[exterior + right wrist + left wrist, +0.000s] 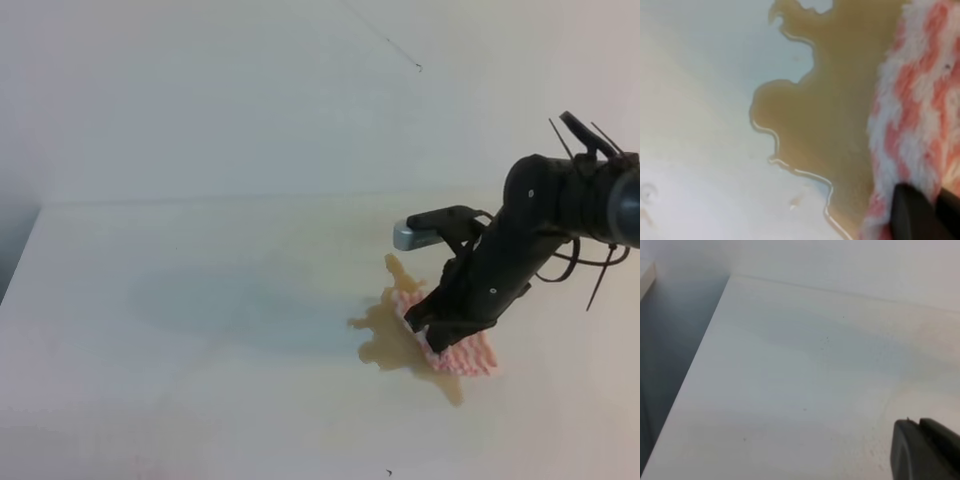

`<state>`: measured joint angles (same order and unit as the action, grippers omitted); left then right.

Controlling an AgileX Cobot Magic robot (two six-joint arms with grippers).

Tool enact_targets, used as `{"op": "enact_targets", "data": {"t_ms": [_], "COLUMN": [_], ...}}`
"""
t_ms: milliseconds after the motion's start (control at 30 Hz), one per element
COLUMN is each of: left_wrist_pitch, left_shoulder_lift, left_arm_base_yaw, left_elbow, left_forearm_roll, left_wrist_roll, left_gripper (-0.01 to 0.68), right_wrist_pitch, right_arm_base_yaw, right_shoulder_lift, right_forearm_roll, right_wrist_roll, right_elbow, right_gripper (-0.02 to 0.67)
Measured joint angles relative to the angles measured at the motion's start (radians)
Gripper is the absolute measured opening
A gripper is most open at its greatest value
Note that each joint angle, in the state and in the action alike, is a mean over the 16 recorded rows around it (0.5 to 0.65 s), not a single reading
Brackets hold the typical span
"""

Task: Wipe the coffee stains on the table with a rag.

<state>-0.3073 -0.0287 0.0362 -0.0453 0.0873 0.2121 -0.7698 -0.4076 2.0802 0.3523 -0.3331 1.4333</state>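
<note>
White desk (200,330), plain and smooth, carrying a tan coffee spill (390,340) right of centre in the high view. Spill shaped with uneven lobes, 1 arm reaching up and back toward a small grey block on the arm, another trailing down toward the near edge. No cup, bowl or other container anywhere in the 3 views, so nothing to report inside any.

Pink-and-white zigzag rag (465,355) lying flat on the desk, overlapping the right side of the spill. Right gripper (428,322) pressed down onto the rag's left part, at the seam between cloth and liquid. Fingertips buried in the cloth in the high view; cannot tell how far apart, nor whether any cloth is pinched between them.

From the right wrist: spill (835,100) filling the middle, glossy rim along its left edge, fluffy rag (915,110) down the right side and touching the liquid. Only a dark corner of the gripper at the lower right, cut off by the frame.

From the left wrist: bare desk (790,390) with a few tiny specks, its far edge meeting a white wall. Left gripper (925,450) just a black stub at the lower right corner, mostly out of frame; opening impossible to judge. Absent from the high view.
</note>
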Motion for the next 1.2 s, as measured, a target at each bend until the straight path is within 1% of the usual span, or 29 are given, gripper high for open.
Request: {"op": "enact_targets", "data": {"t_ms": [133,267,533,700,900,1200], "left_wrist_pitch": [0.000,0.000,0.000,0.000,0.000,0.000], "left_shoulder_lift": [0.000,0.000,0.000,0.000,0.000,0.000], "left_arm_base_yaw": [0.000,0.000,0.000,0.000,0.000,0.000], "left_elbow": [0.000,0.000,0.000,0.000,0.000,0.000], "left_forearm_roll": [0.000,0.000,0.000,0.000,0.000,0.000], "left_wrist_roll": [0.000,0.000,0.000,0.000,0.000,0.000], "left_gripper": [0.001,0.001,0.001,0.001,0.001,0.001], "right_wrist_pitch": [0.006,0.030,0.130,0.194,0.250,0.288], "right_arm_base_yaw": [0.003,0.004,0.004,0.001,-0.012,-0.053], "right_shoulder_lift": [-0.030,-0.086,-0.251,-0.313,-0.301,-0.190], "right_forearm_roll": [-0.005,-0.012,-0.012,0.000,0.050,0.186], "right_wrist_roll": [0.004,0.003,0.001,0.000,-0.020,-0.104], "right_elbow": [-0.007,-0.051,-0.247,-0.374,-0.450,-0.437], "right_gripper": [0.020,0.020,0.018,0.018,0.018,0.019]}}
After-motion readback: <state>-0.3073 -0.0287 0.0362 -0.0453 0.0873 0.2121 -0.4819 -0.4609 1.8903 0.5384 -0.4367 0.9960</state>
